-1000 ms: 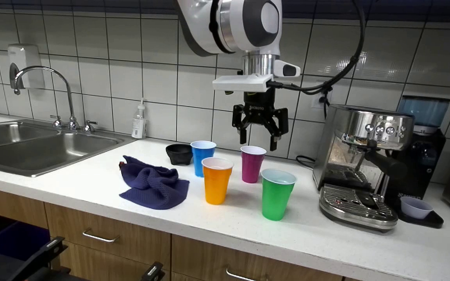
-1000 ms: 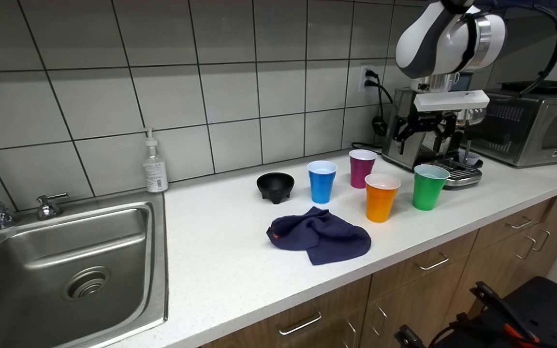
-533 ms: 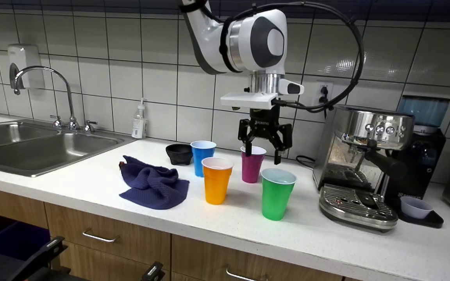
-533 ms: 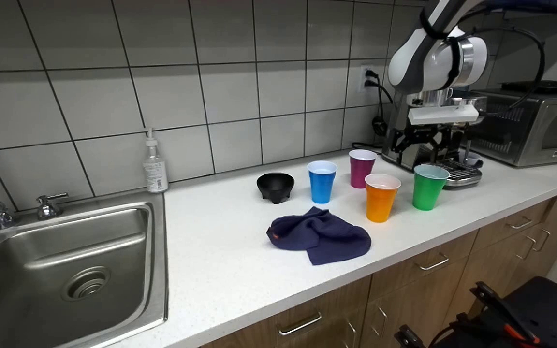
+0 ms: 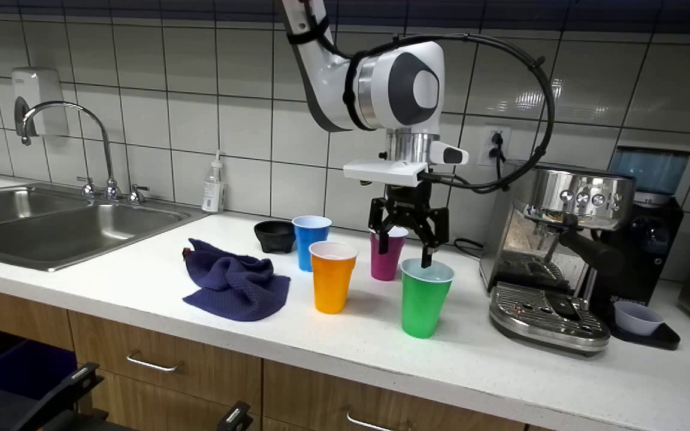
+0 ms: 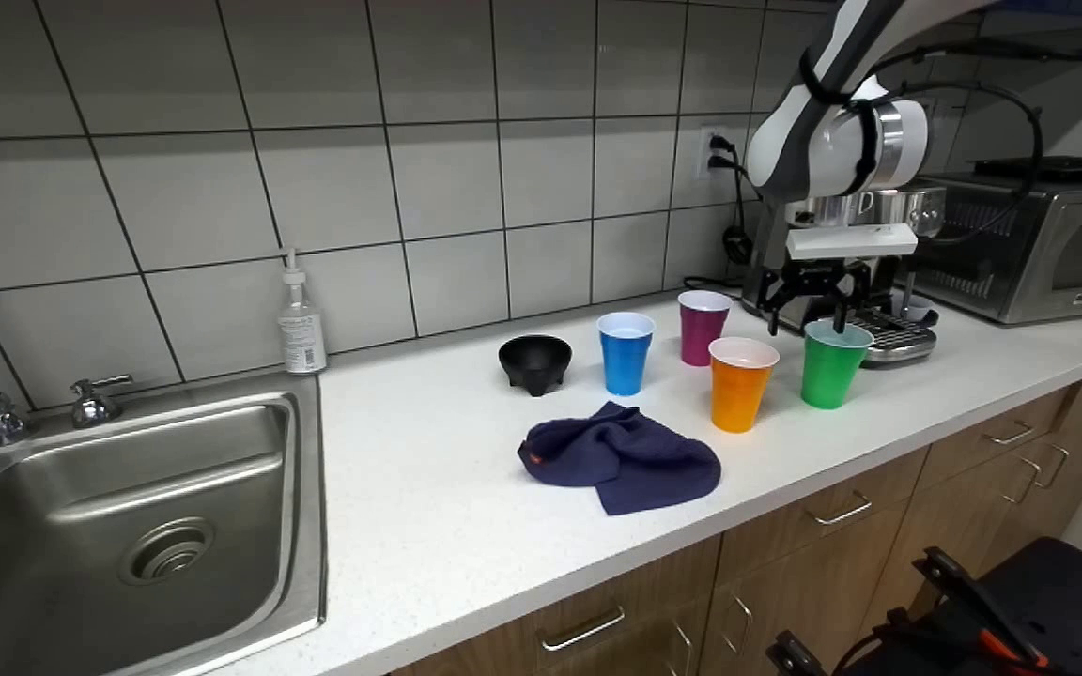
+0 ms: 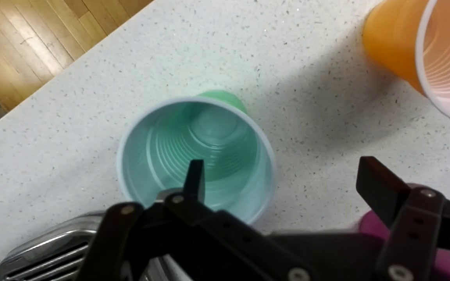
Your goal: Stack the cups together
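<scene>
Cups (image 5: 331, 284) like these look like thin plastic, so I guess they are light, a bit slippery and easy to squash or tip. I think the best hold is at the rim, with one finger in, one finger out and a soft pinch on the wall. My gripper (image 5: 405, 257) is spread wide and pinches nothing; one of its fingers (image 7: 197, 171) shows over the mouth of the green cup (image 5: 423, 308), but I can't tell if the tip is inside. I count four cups, upright and apart on the counter (image 5: 369, 329): one orange cup (image 5: 331, 284) near left, the green cup near right, one blue cup (image 5: 306, 248) far left and one magenta cup (image 5: 390, 264) far right. I also see one black bowl (image 5: 275, 237), one dark blue cloth (image 5: 234, 290) and one coffee machine (image 5: 530, 239).
</scene>
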### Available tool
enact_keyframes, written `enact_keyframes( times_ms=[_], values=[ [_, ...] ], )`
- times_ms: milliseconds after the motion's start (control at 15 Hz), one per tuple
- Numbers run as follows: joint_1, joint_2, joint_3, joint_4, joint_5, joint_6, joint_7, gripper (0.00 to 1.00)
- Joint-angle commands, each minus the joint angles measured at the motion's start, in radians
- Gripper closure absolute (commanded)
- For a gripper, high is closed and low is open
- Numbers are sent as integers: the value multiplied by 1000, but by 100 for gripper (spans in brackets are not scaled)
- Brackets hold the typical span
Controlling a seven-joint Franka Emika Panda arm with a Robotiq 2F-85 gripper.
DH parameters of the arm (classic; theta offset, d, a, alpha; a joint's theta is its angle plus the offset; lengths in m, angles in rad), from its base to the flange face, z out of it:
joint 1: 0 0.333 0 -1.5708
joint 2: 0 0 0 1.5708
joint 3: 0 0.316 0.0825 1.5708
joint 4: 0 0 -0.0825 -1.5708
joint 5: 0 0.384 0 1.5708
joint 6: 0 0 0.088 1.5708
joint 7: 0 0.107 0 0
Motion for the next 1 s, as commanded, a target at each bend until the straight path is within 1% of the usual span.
enact_keyframes(
  times_ms=[0,400,467,533,600,667,933],
  values=[
    [-14,40,7,55,27,-37,12,0],
    [-15,78,6,86,41,-41,18,0],
    [-16,82,7,89,42,-42,17,24],
    [-16,84,7,92,41,-41,16,26],
    [-15,86,5,94,39,-40,17,33],
    [-15,86,4,95,38,-41,17,42],
    [-11,77,-2,92,28,-39,22,73]
  ],
)
